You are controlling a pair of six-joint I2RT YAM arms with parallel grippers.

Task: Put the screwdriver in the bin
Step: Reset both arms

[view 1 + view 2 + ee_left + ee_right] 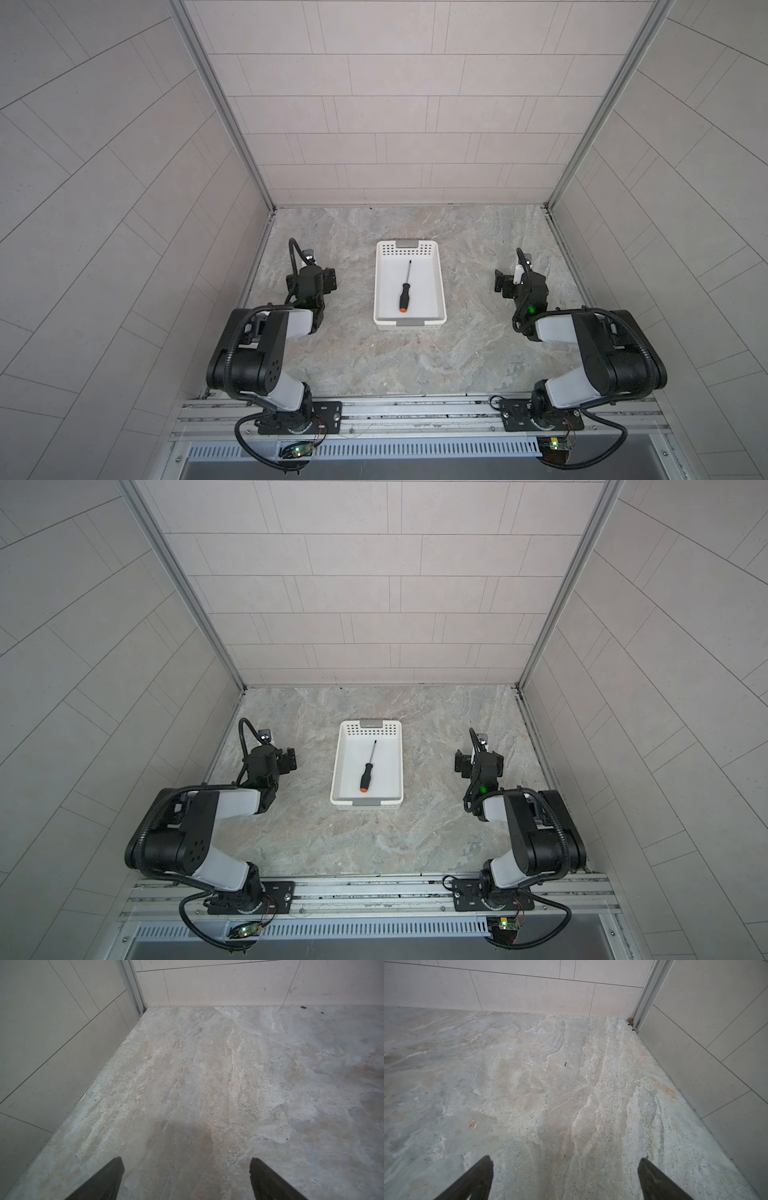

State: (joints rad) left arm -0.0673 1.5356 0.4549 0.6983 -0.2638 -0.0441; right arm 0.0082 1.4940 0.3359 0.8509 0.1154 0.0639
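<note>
One screwdriver lies flat on the smooth white floor of the bin, and we see it there in both top views. Its black handle ends in an orange butt that points toward the bin's near short end, on the robot's side. Its thin dark shaft runs on a slight slant toward the far perforated end. We see it well inside the rim and clear of both long walls.

The bin stands on the marbled grey table, about midway between the two arms, with a grey handle strip at each short end.

The left gripper sits to the bin's left, apart from it and above bare table. In the left wrist view its two dark fingers stand spread wide, with only the stone surface between them.

The right gripper sits to the bin's right, also apart from it. In the right wrist view its fingers are likewise spread wide and pinch nothing. Neither wrist view takes in the bin or the screwdriver; each looks toward a back corner of the table, where tiled walls meet.

Both arms fold back to their bases on the metal rail at the table's near edge.
</note>
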